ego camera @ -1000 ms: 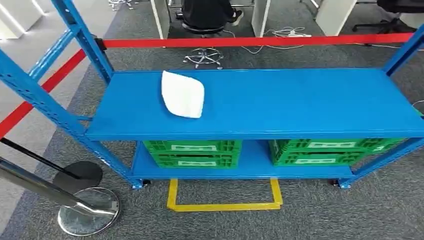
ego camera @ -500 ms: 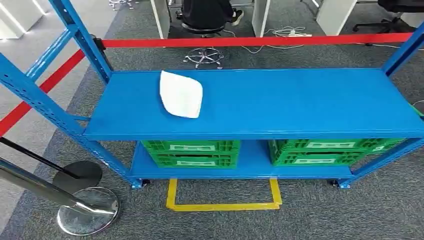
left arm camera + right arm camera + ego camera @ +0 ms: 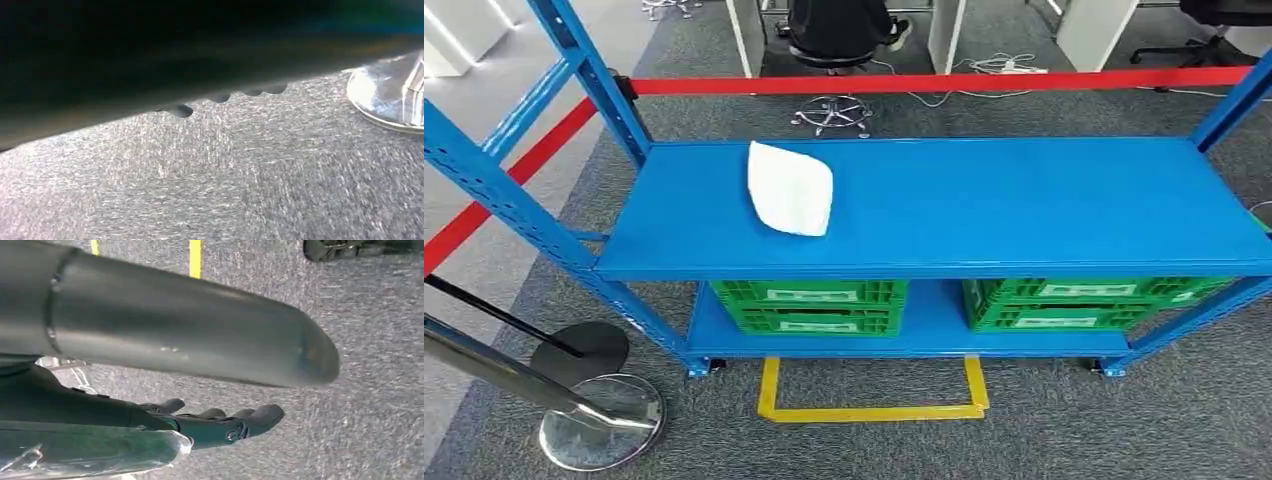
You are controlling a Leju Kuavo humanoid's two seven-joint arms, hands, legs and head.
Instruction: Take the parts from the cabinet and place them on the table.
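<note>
Grey right hand [image 3: 220,422] hangs over carpet, fingers straight and apart, holding nothing; the left hand's state I cannot tell. White bagged part [image 3: 790,189] lies left on the blue shelf [image 3: 1024,205], unmoved since earlier, so unretrieved.

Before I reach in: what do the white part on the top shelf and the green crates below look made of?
White part: looks like a soft white plastic or foam pouch, matte and slightly puffy with rounded corners; contents unclear. Green crates: rigid moulded plastic, judging by the ribbed, slotted walls and slight sheen. Top shelf: blue-painted metal, smooth and even.
</note>
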